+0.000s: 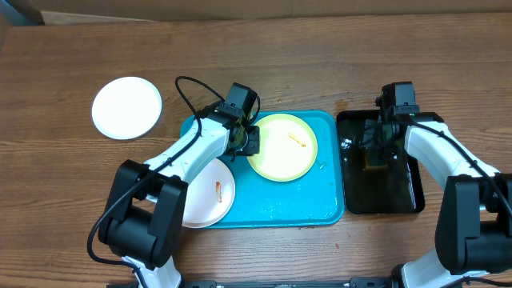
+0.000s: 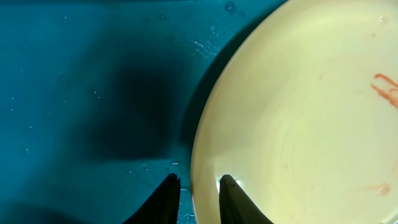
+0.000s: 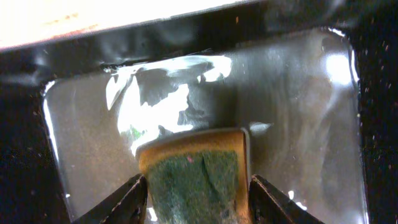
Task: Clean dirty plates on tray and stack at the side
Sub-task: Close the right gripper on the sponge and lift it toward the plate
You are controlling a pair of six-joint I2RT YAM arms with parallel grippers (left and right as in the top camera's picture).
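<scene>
I take the step in hand to be readying the lime-green plate [image 1: 282,147] for a wipe: one set of fingers to steady it, the other to fetch the sponge. The plate lies in the upper middle of the turquoise tray [image 1: 276,210]. My left fingers [image 1: 251,146] are down at its left rim. In the left wrist view one tip sits on the tray side of the rim and the other over the plate's face, with only a narrow gap between them and the rim running through it. Whether they pinch the rim I cannot tell. My right fingers [image 1: 374,149] are low in the black tray [image 1: 400,200], just right of the turquoise one. One tip stands close against each side of the sponge [image 3: 194,174], but I cannot tell if they press on it or only flank it.

The next move, I judge, calls for a sure hold on the rim so the plate does not slide on the wet tray. Then the sponge has to be lifted across to the dirty patch.

The plate is shallow, glossy and pale yellow-green, with a red-orange streak [image 2: 387,88] right of its middle. A smeared white plate [image 1: 210,192] lies at the tray's lower left corner, overhanging the rim. A clean-looking white plate [image 1: 126,107] sits on the table [image 1: 320,48], well left of the tray
</scene>
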